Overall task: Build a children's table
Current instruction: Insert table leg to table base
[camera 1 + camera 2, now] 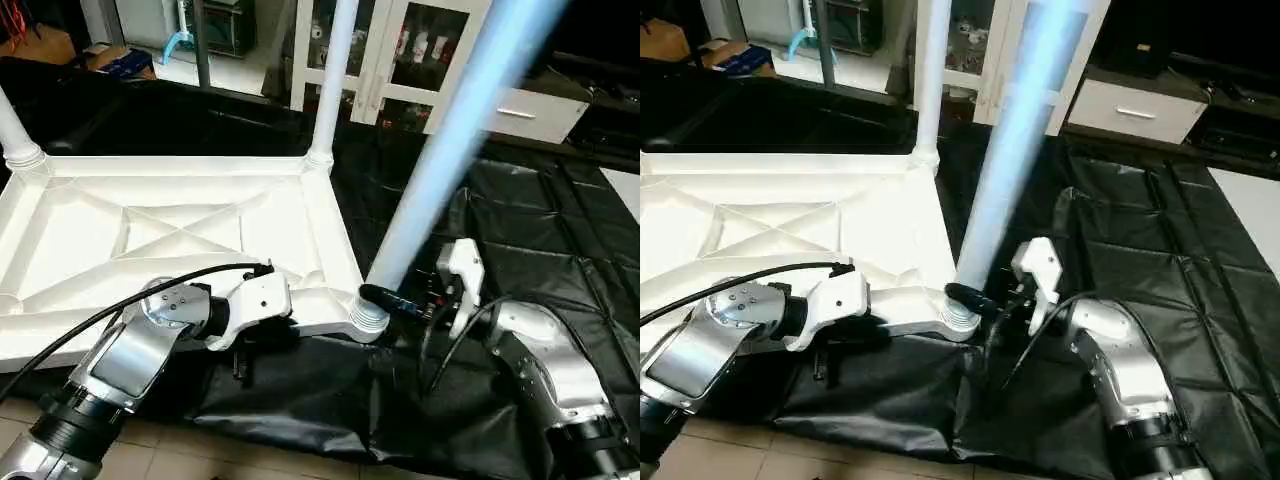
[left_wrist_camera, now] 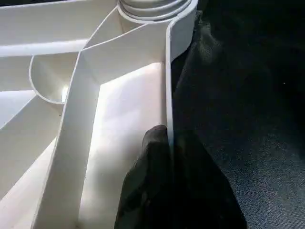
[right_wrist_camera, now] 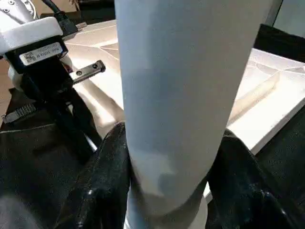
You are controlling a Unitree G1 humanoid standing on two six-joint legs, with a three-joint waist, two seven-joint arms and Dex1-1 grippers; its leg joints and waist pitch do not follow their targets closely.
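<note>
The children's table lies upside down: its white tabletop [image 1: 180, 235] shows the X-ribbed underside. Two white legs stand in the far sockets, one at the left [image 1: 14, 128] and one at the right [image 1: 331, 80]. A third leg [image 1: 450, 150] rises tilted from the near right corner socket [image 1: 368, 316]. My right gripper [image 1: 396, 299] is shut on this leg just above the socket, with a black finger [image 3: 102, 186] on each side. My left gripper [image 2: 167, 143] is shut on the tabletop's near rim [image 2: 167, 71], close to that corner.
A black cover sheet [image 1: 520, 230] lies under the tabletop and hangs over the near edge. White glass-door cabinets [image 1: 400, 50] and a white drawer unit [image 1: 530, 112] stand behind. A black cable [image 1: 120, 305] runs to my left wrist. Tiled floor [image 1: 150, 455] shows at the bottom.
</note>
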